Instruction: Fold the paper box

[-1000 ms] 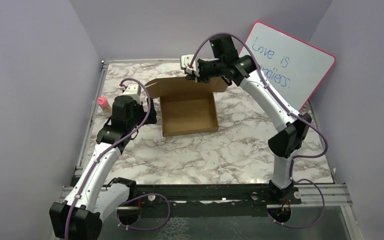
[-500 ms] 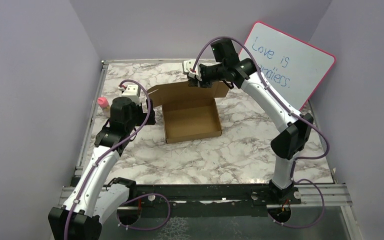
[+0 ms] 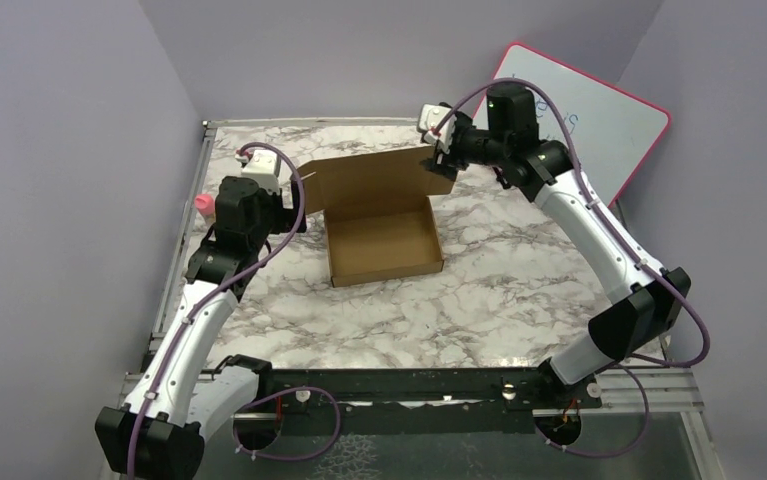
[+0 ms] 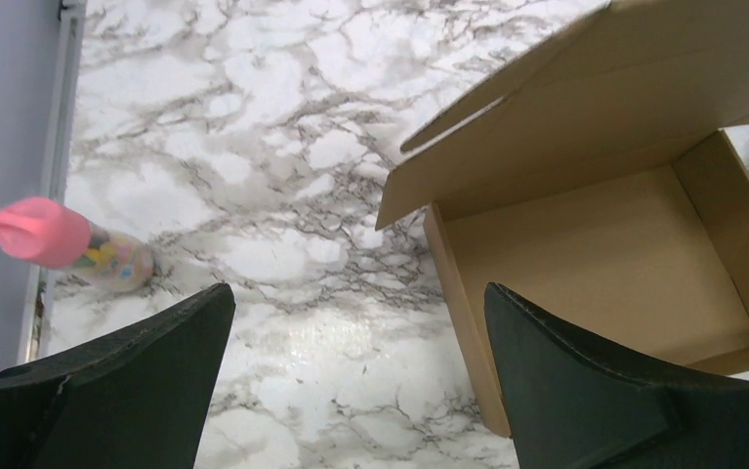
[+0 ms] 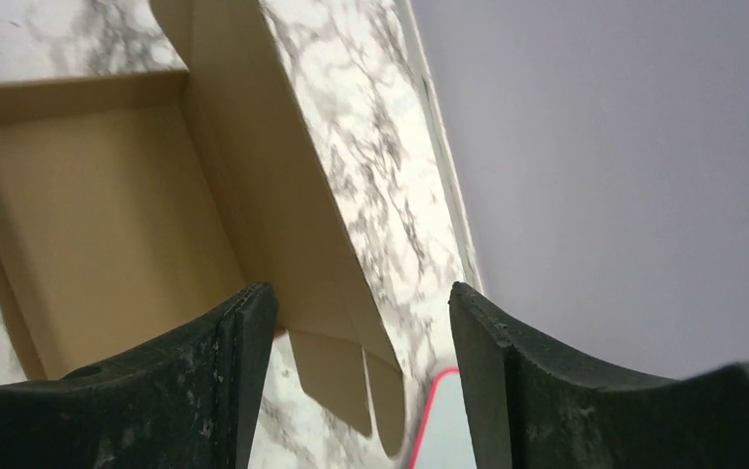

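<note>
Tabletop, white-grey marble (image 3: pixel 519 290), carries plain brown cardboard mailer box (image 3: pixel 384 245) between both claws. Right claw (image 5: pixel 360 293), jaws apart, gripping nothing, sits at end of half-raised lid (image 3: pixel 374 182). Left claw (image 4: pixel 358 293), fully spread and empty, hovers by box's left wall, probably ready for flap tucking.

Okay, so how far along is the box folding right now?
Done: the paper box has its tray formed, side walls up. In hand: the lid stands raised at the far side, the right gripper open at its right end; the left gripper hovers open beside the box. Left: lowering the lid and tucking its flaps.
</note>
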Motion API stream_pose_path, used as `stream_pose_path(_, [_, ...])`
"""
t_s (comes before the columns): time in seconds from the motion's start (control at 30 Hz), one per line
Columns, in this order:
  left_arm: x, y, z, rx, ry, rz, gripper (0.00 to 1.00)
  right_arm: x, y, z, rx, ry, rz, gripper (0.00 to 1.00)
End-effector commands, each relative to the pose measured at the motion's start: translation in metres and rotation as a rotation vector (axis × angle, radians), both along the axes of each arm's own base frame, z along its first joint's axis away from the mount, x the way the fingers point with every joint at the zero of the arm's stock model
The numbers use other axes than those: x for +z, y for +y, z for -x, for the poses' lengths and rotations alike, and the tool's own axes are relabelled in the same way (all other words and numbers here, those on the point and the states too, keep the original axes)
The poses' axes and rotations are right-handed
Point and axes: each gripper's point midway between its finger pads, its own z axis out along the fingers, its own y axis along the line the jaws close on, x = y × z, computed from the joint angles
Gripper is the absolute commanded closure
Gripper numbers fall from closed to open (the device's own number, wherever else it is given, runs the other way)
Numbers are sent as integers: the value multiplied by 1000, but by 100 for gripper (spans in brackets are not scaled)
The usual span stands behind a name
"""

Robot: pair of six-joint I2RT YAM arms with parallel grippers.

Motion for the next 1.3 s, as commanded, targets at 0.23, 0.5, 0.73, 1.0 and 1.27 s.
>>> stream_pose_path(0.23, [43, -5, -43, -87, -98, -78, 1, -17, -65, -23, -221, 30, -39, 27])
stream_pose_path(0.5, [37, -18, -57, -330, -70, -107, 7, -46, -76, -36, -181, 104, -30, 28])
stream_pose_path(0.73, [36, -34, -58, -537, -73, -122, 11, -67, -71, -45, -137, 160, -8, 31])
stream_pose_path(1.0, [28, -42, -63, -693, -24, -170, 15, -87, -68, -48, -115, 236, 17, 36])
stream_pose_path(1.27, [20, -44, -60, -808, -4, -78, 28, -97, -66, -49, -93, 270, 35, 44])
